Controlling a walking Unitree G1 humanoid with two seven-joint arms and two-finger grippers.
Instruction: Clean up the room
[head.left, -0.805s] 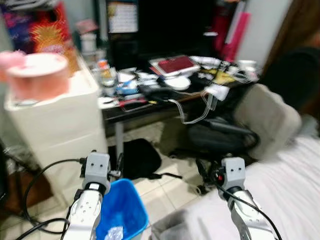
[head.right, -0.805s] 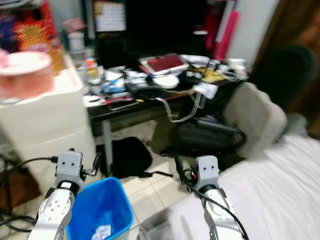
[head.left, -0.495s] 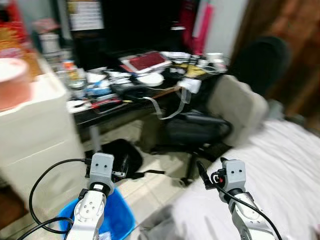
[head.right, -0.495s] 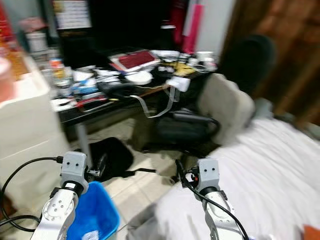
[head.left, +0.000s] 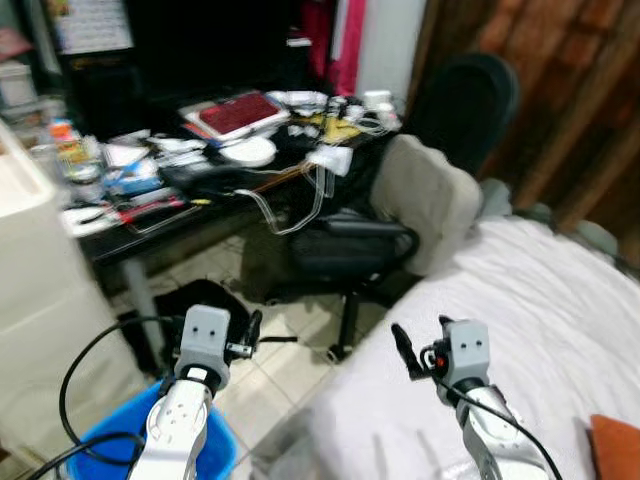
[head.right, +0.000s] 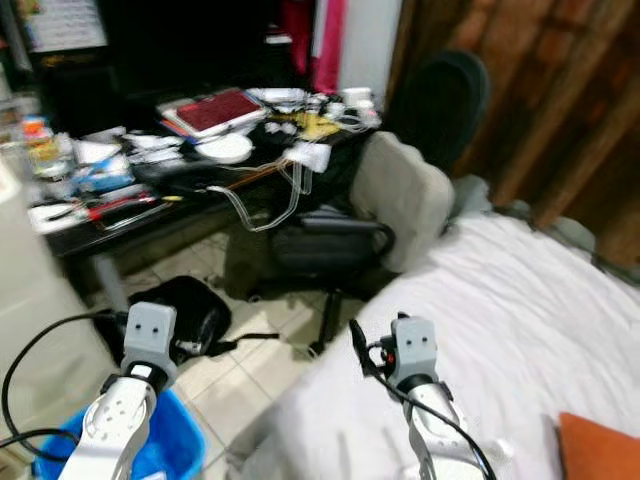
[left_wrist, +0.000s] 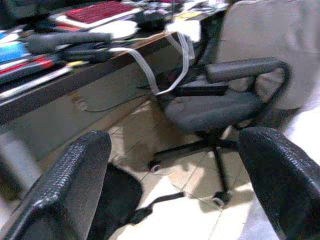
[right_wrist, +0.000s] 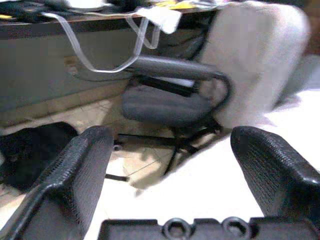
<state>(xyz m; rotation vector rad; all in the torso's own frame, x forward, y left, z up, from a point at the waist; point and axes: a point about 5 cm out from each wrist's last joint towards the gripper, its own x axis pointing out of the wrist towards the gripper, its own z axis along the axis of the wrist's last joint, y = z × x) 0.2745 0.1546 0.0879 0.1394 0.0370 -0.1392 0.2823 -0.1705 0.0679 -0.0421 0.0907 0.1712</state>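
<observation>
Left gripper spread above blue bin, right gripper spread

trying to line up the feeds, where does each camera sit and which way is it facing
Left eye and right eye views: on the head, looking forward and down at the cluttered dark desk, grey office chair and white bed; both silver arms show.
Left wrist view: along the open left gripper toward the chair and desk.
Right wrist view: along the open right gripper toward the same chair and bed edge.
Shared: all show the chair.
</observation>
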